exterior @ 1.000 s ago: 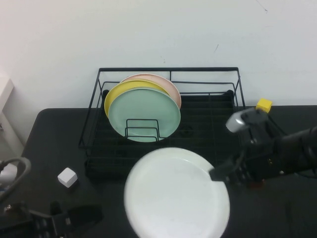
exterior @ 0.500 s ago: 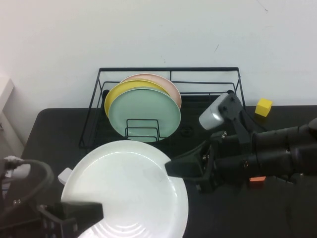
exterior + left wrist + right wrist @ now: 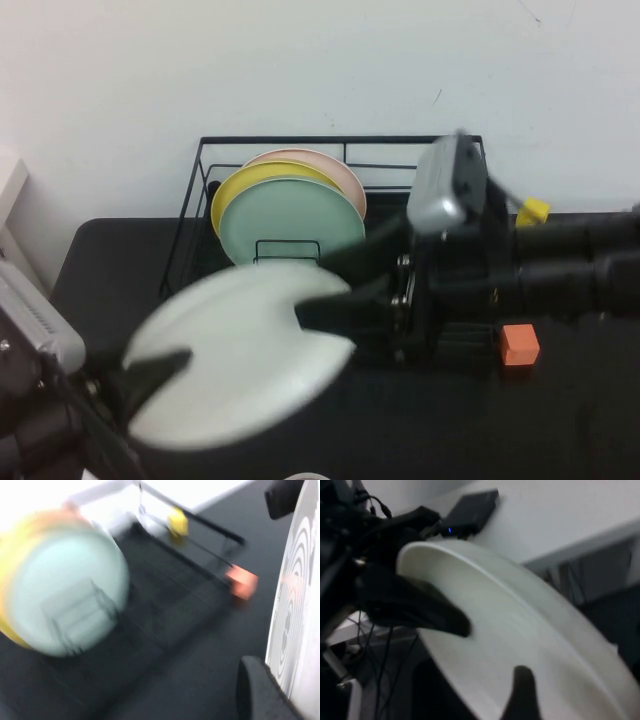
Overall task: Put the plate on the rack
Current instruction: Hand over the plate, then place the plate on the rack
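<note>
High view: white plate [image 3: 235, 365] lifted over the black bench [image 3: 560, 420], in front of the rack [image 3: 340, 215] at about 6 o'clock. Right end effector [image 3: 320, 300] opens at the plate's 2 o'clock rim; left end effector [image 3: 155, 375] grips its 8 o'clock edge. Mint green plate [image 3: 292, 232], yellow plate [image 3: 240, 190] and pink plate [image 3: 330, 165] stand in the rack. Orange cube [image 3: 519, 345] on the bench.

Left wrist view: plate [image 3: 295, 605] edge-on, one finger [image 3: 257, 690] against it.

Right wrist view: plate [image 3: 520, 645] with a dark finger [image 3: 522, 690] on its face.
</note>
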